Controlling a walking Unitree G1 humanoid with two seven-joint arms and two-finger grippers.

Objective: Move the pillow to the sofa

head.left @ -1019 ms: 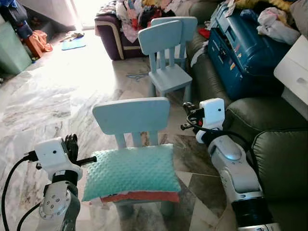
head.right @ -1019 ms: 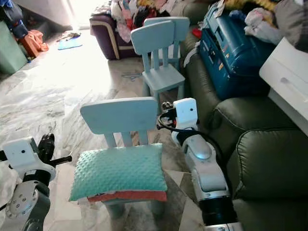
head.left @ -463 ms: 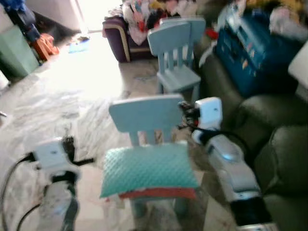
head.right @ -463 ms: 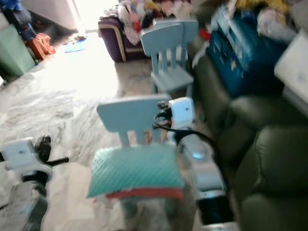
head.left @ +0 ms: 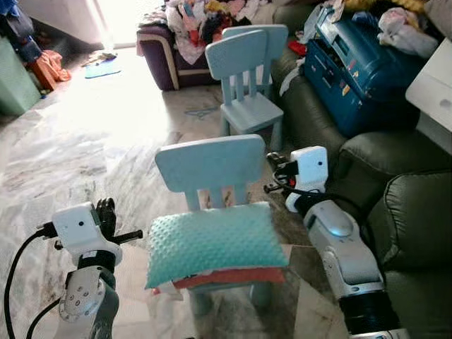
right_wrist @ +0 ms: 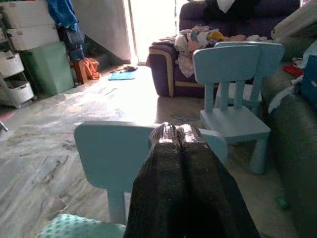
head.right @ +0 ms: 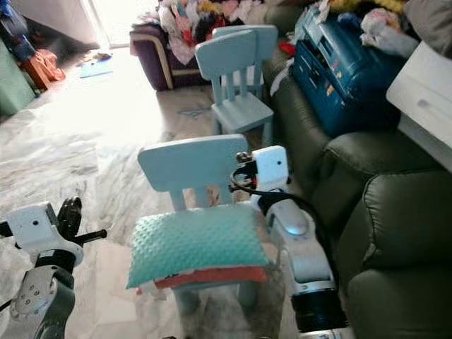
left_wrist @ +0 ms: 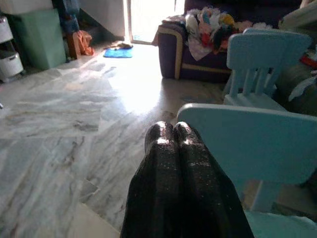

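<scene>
A mint-green dotted pillow (head.left: 215,240) lies flat on the seat of a small light-blue chair (head.left: 210,164), with a red layer showing under its front edge. My left gripper (head.left: 106,210) hovers left of the pillow near the height of the chair back's top, a short gap away, its fingers (left_wrist: 161,148) pressed together and shut on nothing. My right gripper (head.left: 277,164) is beside the chair back's right end, above the pillow's far right corner, also shut and empty. In the right wrist view its fingers (right_wrist: 190,148) point over the chair back. The dark green sofa (head.left: 417,226) stands right of the chair.
A blue suitcase (head.left: 360,63) and clothes lie further along the sofa, and a white box (head.left: 434,88) juts in at the right edge. A second blue chair (head.left: 247,78) stands ahead. A purple armchair (head.left: 166,56) piled with clothes is at the back. Marble floor (head.left: 85,141) opens to the left.
The whole picture swung and blurred half a second ago, so the camera moved. The pillow and chair now sit further right relative to both shut grippers.
</scene>
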